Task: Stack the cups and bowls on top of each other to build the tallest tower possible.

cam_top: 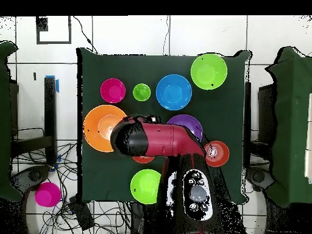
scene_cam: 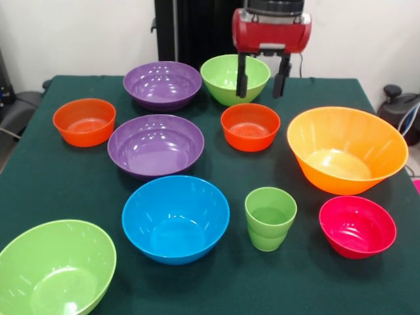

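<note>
Right now your hand (scene_cam: 263,80) hangs with its two dark fingers spread apart and nothing between them, above the far middle of the tabletop (scene_cam: 216,289). In the front view it sits in front of the far lime-green bowl (scene_cam: 226,75) and just above the small orange-red bowl (scene_cam: 250,126).

You can see nothing stacked: every piece stands alone on the green cloth. The light-green cup (scene_cam: 270,217) is upright near the front, between the blue bowl (scene_cam: 175,218) on its left and the small pink-red bowl (scene_cam: 357,226) on its right. Behind the pink-red bowl stands the large orange bowl (scene_cam: 346,149).

Two purple bowls lie left of centre, the far purple bowl (scene_cam: 162,84) beside the far lime-green one, the near purple bowl (scene_cam: 155,144) just behind the blue bowl. A second small orange-red bowl (scene_cam: 84,121) sits at the left, and a second lime-green bowl (scene_cam: 56,269) fills the front left corner.

From overhead, the red arm (cam_top: 161,139) covers the middle of the tabletop, hiding much of the bowls beneath it.
</note>
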`<state>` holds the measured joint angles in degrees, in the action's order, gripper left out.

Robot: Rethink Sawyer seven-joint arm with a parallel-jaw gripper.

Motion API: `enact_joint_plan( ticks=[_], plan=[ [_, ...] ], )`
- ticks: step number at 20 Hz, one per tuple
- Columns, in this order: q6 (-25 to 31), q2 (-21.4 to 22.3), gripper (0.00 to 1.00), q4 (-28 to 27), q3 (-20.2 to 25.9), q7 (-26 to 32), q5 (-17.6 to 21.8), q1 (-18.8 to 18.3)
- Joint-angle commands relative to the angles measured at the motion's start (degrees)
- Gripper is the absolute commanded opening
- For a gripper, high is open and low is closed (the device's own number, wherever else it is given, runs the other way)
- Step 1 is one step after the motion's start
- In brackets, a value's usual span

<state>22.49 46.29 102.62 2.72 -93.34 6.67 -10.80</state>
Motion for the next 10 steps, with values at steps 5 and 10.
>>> enact_joint_plan(
  ticks=[5, 10],
  plan=[
    [-10.6, -7.8, 1.0, -0.1, 2.6, -12.5, -1.6, -2.1],
    [-10.4, -7.1, 1.0, -1.5, 1.8, -14.3, -2.5, -1.9]
  ],
)
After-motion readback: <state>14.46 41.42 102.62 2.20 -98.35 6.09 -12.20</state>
